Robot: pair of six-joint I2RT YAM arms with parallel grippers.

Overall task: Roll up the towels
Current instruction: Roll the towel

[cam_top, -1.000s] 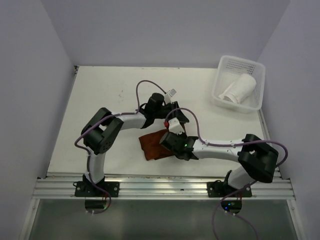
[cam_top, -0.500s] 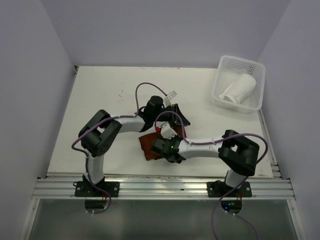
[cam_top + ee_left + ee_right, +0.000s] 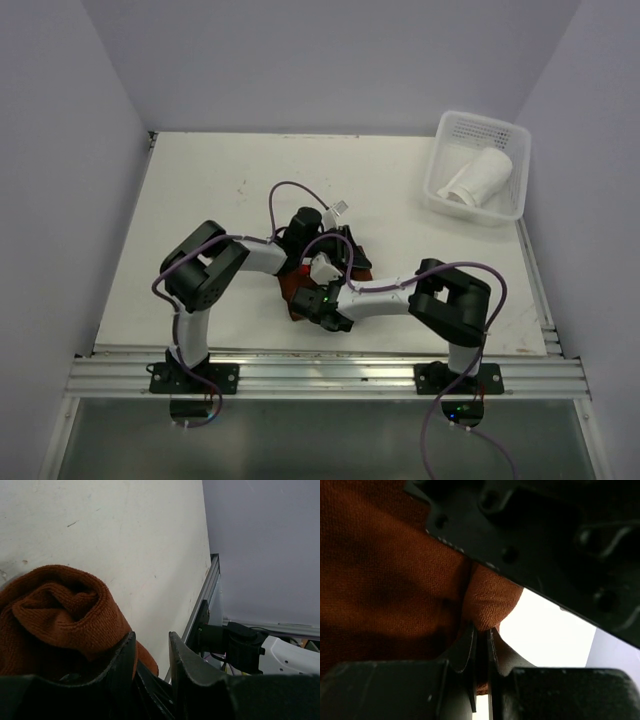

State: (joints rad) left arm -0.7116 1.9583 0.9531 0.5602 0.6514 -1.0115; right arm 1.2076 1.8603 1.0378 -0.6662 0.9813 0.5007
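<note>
While the right gripper (image 3: 481, 642) pinches the one rust-brown towel (image 3: 395, 580), the left gripper (image 3: 151, 652) stands narrowly parted beside it; the one white towel (image 3: 478, 177) lies rolled in one basket (image 3: 495, 130).

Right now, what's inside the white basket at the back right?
A rolled white towel lies inside the basket. Whatever might sit beneath the towel is covered.
</note>
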